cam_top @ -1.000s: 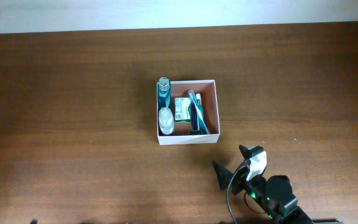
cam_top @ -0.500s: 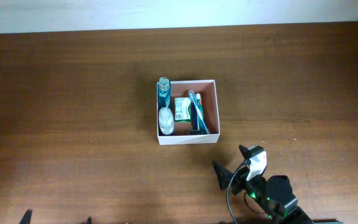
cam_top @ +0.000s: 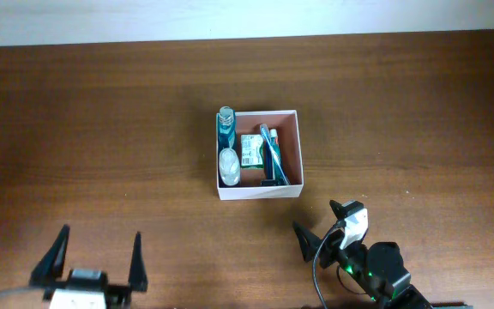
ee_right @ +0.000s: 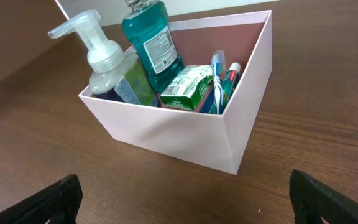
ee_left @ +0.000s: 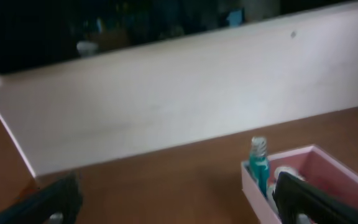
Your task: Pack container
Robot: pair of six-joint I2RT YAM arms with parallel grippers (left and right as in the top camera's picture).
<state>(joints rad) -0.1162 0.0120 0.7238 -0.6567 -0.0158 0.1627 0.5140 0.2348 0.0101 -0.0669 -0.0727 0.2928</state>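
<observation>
The container point(cam_top: 292, 144) is a square white-walled box with a reddish-brown inside, at the table's middle. It holds a teal mouthwash bottle point(cam_top: 225, 124), a clear pump bottle point(cam_top: 229, 163), a green packet point(cam_top: 250, 149) and a blue toothbrush with a small tube point(cam_top: 269, 153). The right wrist view shows the container point(ee_right: 247, 81) with the same items close up. My right gripper point(cam_top: 322, 221) is open and empty, below the container's right corner. My left gripper point(cam_top: 98, 254) is open and empty at the lower left. The left wrist view shows the container point(ee_left: 328, 168) far right.
The brown wooden table point(cam_top: 101, 129) runs to a pale wall strip point(cam_top: 144, 21) at the back. The right arm's body point(cam_top: 376, 270) sits at the bottom edge, right of centre.
My left gripper has come up into the overhead view at the lower left. The right gripper and the container have not moved.
</observation>
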